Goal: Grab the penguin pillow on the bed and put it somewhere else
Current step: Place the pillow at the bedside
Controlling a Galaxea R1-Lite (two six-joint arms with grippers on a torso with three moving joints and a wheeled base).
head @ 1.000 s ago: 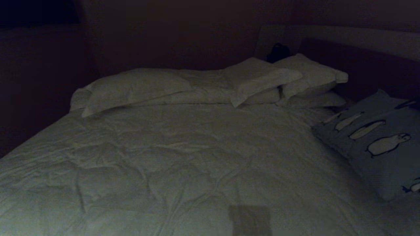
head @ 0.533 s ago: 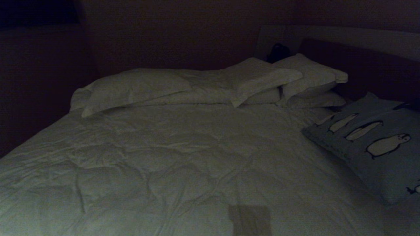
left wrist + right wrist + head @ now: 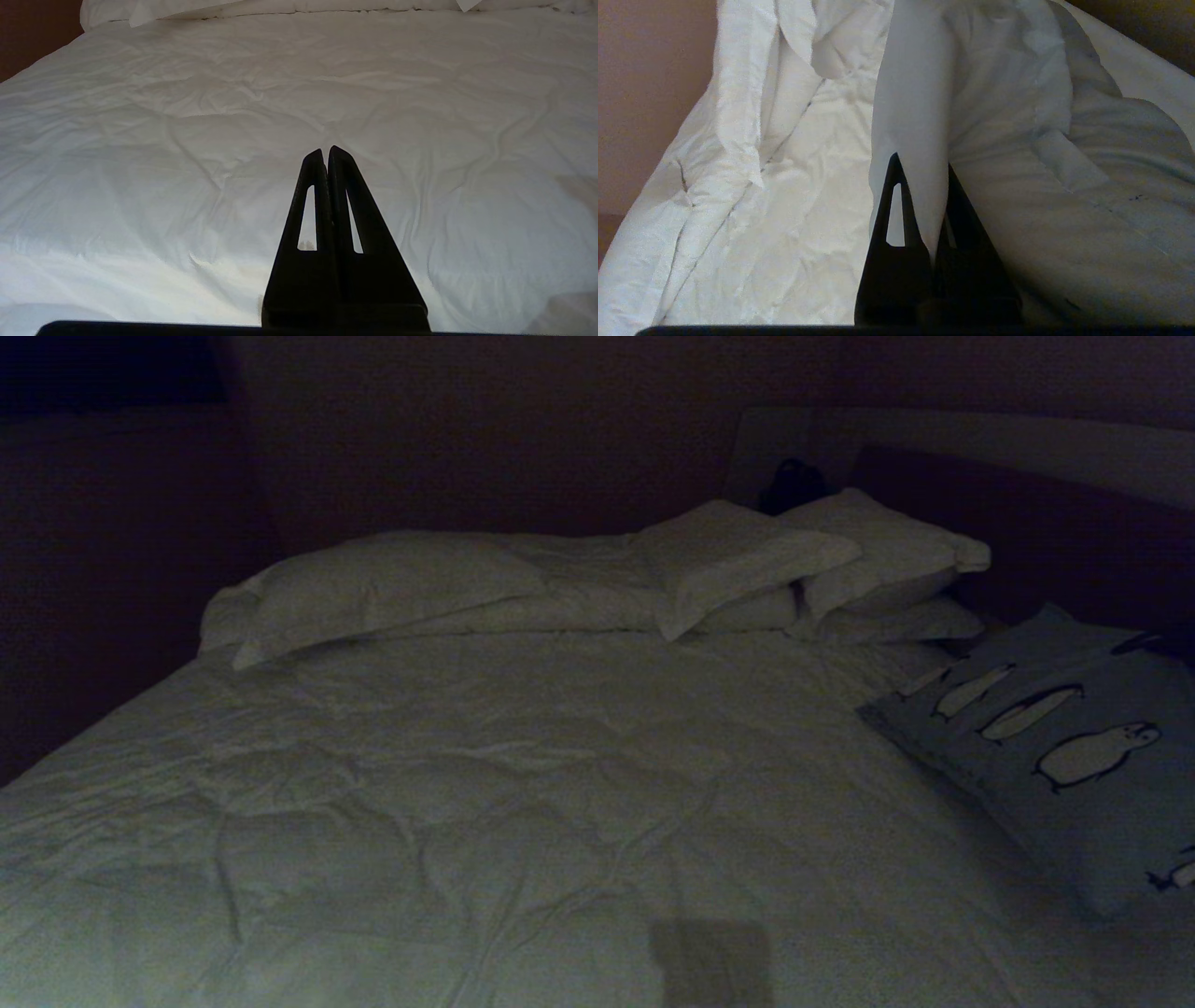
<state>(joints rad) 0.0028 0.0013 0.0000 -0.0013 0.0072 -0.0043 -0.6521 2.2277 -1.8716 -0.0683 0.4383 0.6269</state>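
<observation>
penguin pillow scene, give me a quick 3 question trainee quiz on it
1. True or false: the right gripper is shut on an edge of the penguin pillow.
2. Where does the penguin pillow lie in the head view? A) by the white pillows at far left B) at the bed's right side C) on the floor
3. Fill in: the left gripper holds ____.

Key: 1 true; 2 B; 3 nothing

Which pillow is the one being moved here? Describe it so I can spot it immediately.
On the bed, look to the right edge, below the dark headboard. The penguin pillow is grey-blue with black-and-white penguins; the other pillows are plain white.
</observation>
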